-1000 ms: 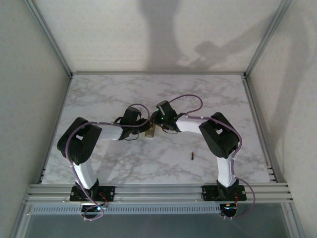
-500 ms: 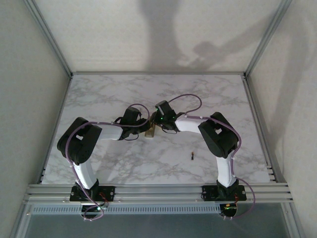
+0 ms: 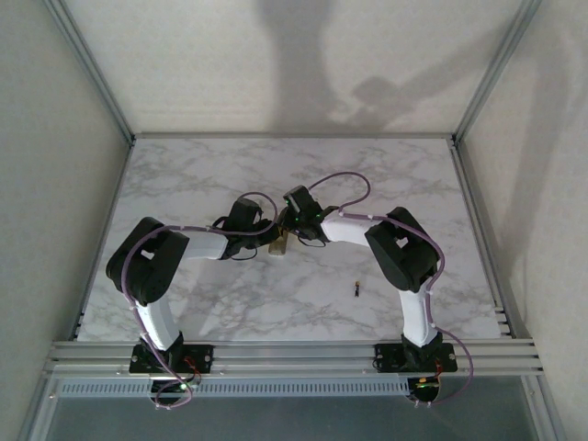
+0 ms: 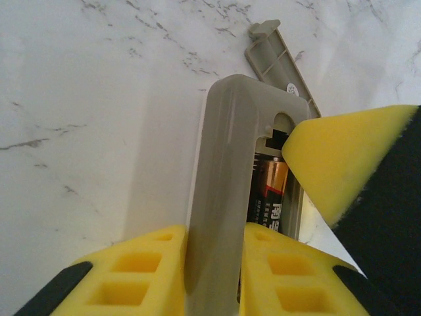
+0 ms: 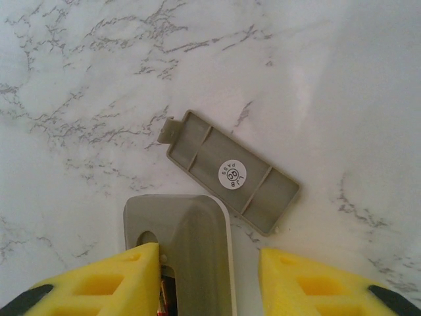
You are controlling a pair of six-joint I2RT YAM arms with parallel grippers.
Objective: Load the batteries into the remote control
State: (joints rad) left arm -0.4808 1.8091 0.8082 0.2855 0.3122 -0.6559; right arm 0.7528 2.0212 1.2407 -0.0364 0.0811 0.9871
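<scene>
The remote control [image 4: 227, 171] lies back-up on the marble, its tan battery bay uncovered, at mid-table in the top view [image 3: 278, 245]. My left gripper [image 4: 214, 276] is shut on the remote's raised rib. One battery [image 4: 268, 191], dark with a copper band, sits in the bay. My right gripper [image 5: 209, 253] stands open over the remote [image 5: 191, 243]. Its left finger [image 5: 128, 276] reaches into the bay against that battery and shows as a yellow pad [image 4: 335, 158] in the left wrist view. Its other finger stands apart beside the remote. A second battery [image 3: 356, 288] lies loose on the table to the right.
The tan battery cover [image 5: 230, 172] lies inside-up on the marble just beyond the remote's end, also in the left wrist view [image 4: 279, 62]. Both arms [image 3: 184, 248] meet at mid-table. Metal frame posts and white walls close the table [image 3: 184, 165] in.
The right arm's wrist has edged slightly left toward the remote. The left gripper and the remote have stayed where they were.
</scene>
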